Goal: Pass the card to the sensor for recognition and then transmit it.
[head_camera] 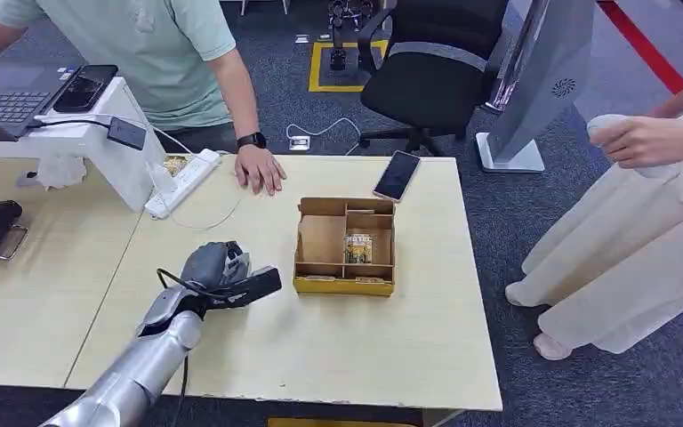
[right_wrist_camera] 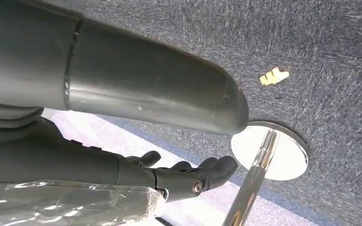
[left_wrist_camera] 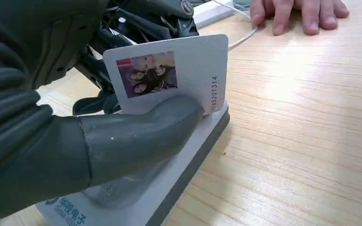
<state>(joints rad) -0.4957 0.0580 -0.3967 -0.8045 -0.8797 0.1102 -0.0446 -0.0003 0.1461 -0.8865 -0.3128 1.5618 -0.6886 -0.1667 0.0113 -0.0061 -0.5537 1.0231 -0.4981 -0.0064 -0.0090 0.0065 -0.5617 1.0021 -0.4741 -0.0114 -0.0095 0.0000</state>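
A white card (left_wrist_camera: 184, 70), printed with a small photo and a number along one edge, is pinched between the thumb and dark fingers (left_wrist_camera: 99, 75) of the left hand (head_camera: 222, 271). The card is held just above a flat white sensor (left_wrist_camera: 169, 174) with a dark edge, lying on the pale wooden worktop (head_camera: 365, 347). A divided cardboard box (head_camera: 345, 246) is seen beside the hand, a phone (head_camera: 397, 175) beyond it. A person's hand (head_camera: 260, 169) is rested on the worktop. The right hand (right_wrist_camera: 188, 174) is hung above grey carpet (right_wrist_camera: 320, 42), fingers loosely curled, nothing held.
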